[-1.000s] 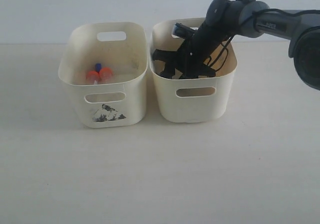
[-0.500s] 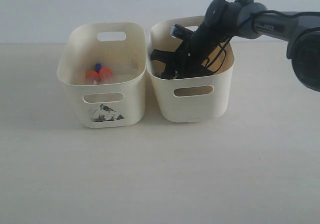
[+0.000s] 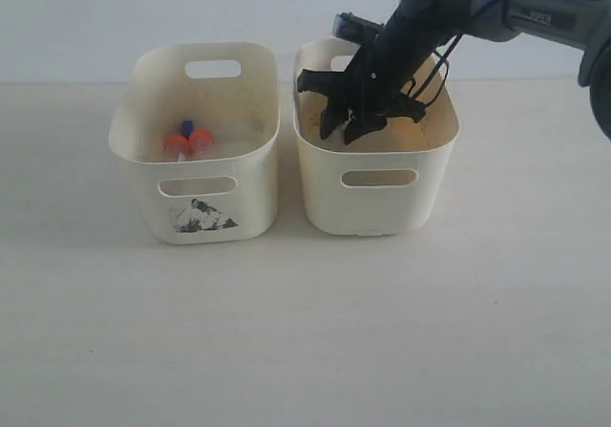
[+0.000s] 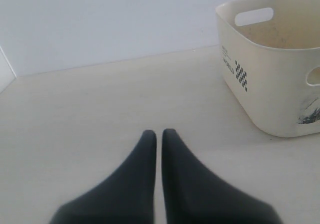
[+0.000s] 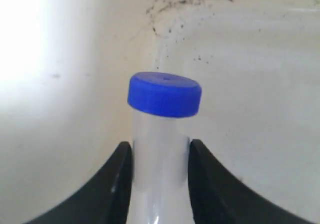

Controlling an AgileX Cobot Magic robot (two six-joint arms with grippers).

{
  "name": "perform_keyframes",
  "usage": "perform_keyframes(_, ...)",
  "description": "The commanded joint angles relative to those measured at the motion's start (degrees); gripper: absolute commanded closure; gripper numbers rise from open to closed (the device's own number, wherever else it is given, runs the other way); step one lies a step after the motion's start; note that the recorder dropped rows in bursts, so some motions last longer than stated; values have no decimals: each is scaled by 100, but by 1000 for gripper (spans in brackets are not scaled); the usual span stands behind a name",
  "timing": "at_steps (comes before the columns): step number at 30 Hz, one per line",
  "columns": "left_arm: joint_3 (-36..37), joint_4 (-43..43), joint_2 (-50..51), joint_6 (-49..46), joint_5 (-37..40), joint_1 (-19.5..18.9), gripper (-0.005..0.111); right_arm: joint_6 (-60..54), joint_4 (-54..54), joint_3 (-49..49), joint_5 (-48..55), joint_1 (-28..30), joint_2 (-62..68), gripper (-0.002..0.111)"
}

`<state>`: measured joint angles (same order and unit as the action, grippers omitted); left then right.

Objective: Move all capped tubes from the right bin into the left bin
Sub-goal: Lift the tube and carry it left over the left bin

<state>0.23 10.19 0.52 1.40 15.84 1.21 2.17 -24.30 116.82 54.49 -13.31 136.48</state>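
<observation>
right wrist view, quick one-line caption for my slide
Right gripper fingers closed on a clear blue-capped tube, the right bin's speckled inner wall behind it.

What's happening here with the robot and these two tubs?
The right gripper is clamped on a blue-capped tube, rising inside the right bin. The left bin holds a few capped tubes, orange and blue. The left gripper sits shut above the table beside that bin, holding nothing.

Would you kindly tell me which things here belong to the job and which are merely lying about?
Job: blue-capped tube in the right pincer; tubes in the left bin; right bin.
Idle: left pincer, shut; table.
</observation>
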Motion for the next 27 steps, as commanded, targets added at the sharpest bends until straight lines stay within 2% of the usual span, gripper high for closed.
perform_keyframes(1,-23,-6,-11,66,-86,-6,102,66,260,-12,-119,34,-314,108)
perform_keyframes(6,-23,-6,-11,66,-86,-6,102,237,623,-12,-179,158,-789,108)
perform_keyframes(11,-23,-6,-11,66,-86,-6,102,-71,-570,-12,94,436,-1510,108)
perform_keyframes(13,-23,-6,-11,66,-86,-6,102,-345,-1447,-12,181,349,-1656,108)
perform_keyframes(15,-23,-6,-11,66,-86,-6,102,-438,-1846,-12,255,154,-1689,108)
perform_keyframes(20,-23,-6,-11,66,-86,-6,102,-633,-1832,-12,66,-580,-1689,108)
perform_keyframes(24,-23,-6,-11,66,-86,-6,102,-703,-1752,-12,5,-796,-1627,108)
perform_keyframes(25,-23,-6,-11,66,-86,-6,102,-675,-1752,-12,40,-815,-1583,106)
perform_keyframes(27,-23,-6,-11,66,-97,-6,102,-661,-1737,-12,142,-841,-1516,95)
